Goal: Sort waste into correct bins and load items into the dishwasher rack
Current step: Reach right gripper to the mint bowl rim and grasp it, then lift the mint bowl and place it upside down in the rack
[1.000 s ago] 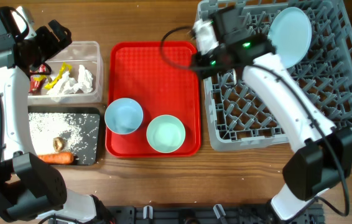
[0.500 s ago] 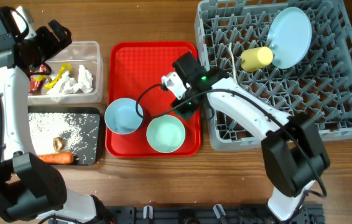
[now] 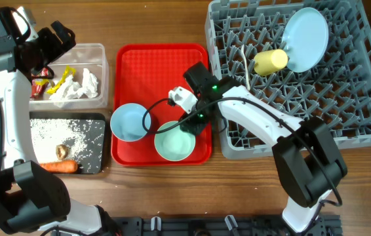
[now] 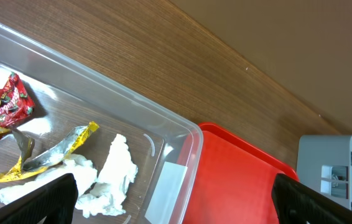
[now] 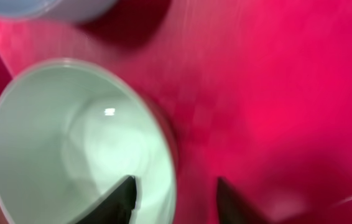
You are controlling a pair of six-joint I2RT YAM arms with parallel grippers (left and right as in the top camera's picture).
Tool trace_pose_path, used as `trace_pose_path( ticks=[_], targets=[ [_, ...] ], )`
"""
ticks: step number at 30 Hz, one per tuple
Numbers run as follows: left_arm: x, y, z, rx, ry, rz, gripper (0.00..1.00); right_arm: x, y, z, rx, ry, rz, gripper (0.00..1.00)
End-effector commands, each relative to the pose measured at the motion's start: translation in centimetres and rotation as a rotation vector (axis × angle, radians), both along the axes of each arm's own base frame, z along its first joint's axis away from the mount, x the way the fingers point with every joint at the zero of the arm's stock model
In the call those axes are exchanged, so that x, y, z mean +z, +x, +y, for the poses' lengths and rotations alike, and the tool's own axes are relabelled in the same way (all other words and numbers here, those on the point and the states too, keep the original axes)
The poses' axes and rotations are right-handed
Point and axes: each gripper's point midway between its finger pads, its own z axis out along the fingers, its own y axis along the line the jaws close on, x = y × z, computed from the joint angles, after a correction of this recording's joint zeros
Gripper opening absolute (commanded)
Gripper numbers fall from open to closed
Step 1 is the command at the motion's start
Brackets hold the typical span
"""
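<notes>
Two small bowls, the near one pale green and the far one pale blue, sit upright on the flat red plastic tray [image 3: 162,65]. The near bowl [image 3: 174,141] is the one being worked. The far bowl [image 3: 130,122] is just beside it, and I can't tell if the rims touch.

My read on the near bowl: rigid, light, glossy inside, so slippery. Can't tell ceramic from plastic, so treat it as breakable. The only sensible hold is a pinch across the thin wall at the rim. That's off-centre, so it'll want to tilt on the lift; bite deep.

The right claw [image 3: 191,122] is at that rim on the rack side, part open. The blurred wrist view shows one finger [image 5: 121,196] inside the bowl and the other outside over the tray, with a gap to the wall. Nothing is gripped yet.

The large square grey plastic dishwasher rack [image 3: 343,98] stands just beside the tray. It holds the round pale-blue plate [image 3: 305,37] leaning among the pegs and the small yellow cup [image 3: 270,61] next to it. The near peg rows look free.

In the way are the rack's near wall and the black cable [image 3: 147,117] looping by the far bowl.

The left claw [image 3: 59,36] is wide open, empty, above the clear plastic tub [image 3: 102,65] of wrappers and crumpled white tissue [image 3: 80,85]. The shallow black tub [image 3: 94,157] holds rice, with the orange carrot [image 3: 58,166] at its near edge. All of that is well apart from the bowl's route.
</notes>
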Motion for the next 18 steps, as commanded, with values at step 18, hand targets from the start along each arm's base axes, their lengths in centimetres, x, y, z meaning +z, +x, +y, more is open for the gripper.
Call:
trace_pose_path(
  ticks=[18],
  targets=[
    [1.1, 0.0, 0.4, 0.009, 0.015, -0.025, 1.00, -1.8, -0.4, 0.3, 0.009, 0.023, 0.011, 0.12]
  ],
)
